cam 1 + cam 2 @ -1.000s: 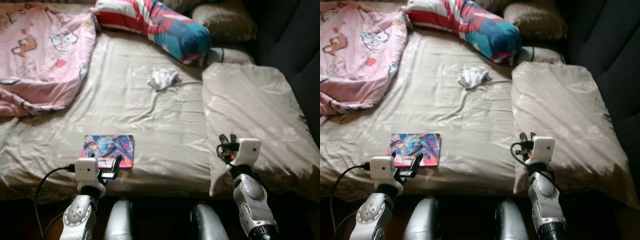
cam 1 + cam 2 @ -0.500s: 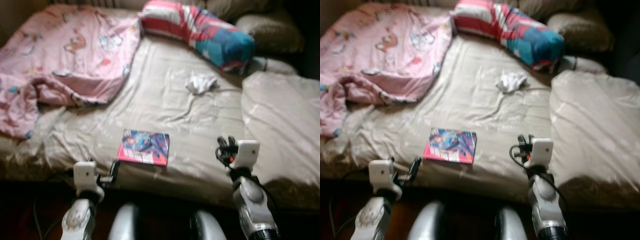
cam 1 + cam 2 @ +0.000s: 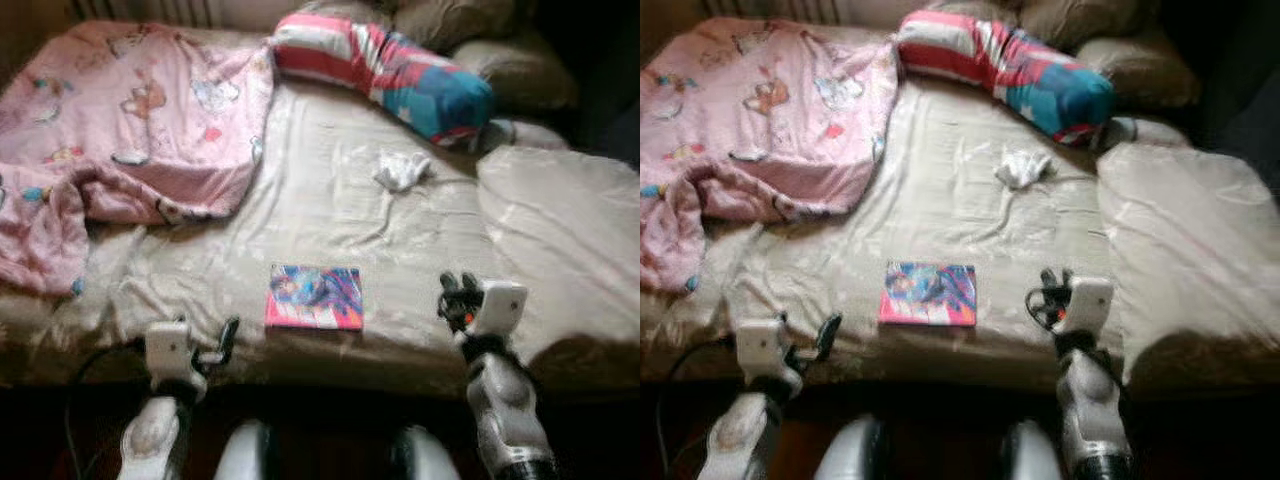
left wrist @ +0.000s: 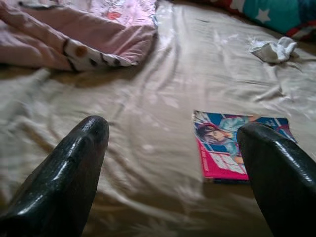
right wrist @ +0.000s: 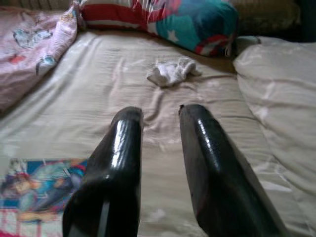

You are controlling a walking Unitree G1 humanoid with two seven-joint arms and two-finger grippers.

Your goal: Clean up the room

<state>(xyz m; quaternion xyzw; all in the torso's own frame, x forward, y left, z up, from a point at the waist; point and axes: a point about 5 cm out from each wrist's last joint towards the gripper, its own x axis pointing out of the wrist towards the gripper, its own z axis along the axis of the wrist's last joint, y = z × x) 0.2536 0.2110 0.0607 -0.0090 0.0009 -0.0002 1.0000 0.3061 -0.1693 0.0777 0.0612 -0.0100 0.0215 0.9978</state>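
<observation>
A colourful comic book [image 3: 314, 297] lies flat near the front edge of the beige bed [image 3: 300, 210]. A crumpled white cloth [image 3: 400, 170] sits further back, in front of a red, white and teal bolster pillow [image 3: 385, 70]. A pink cartoon blanket [image 3: 130, 130] is bunched at the left. My left gripper [image 3: 222, 345] hangs open at the bed's front edge, left of the book [image 4: 237, 148]. My right gripper [image 3: 455, 292] hovers shut and empty over the front edge, right of the book, pointing towards the white cloth [image 5: 173, 71].
A thick beige folded quilt [image 3: 560, 230] covers the bed's right side. Brown pillows [image 3: 520, 70] lie at the back right. The floor in front of the bed is dark. Bare sheet stretches between the book and the cloth.
The camera has swung left and pulled back, so more of the pink blanket shows and the book sits between my arms. Both grippers hold the same poses.
</observation>
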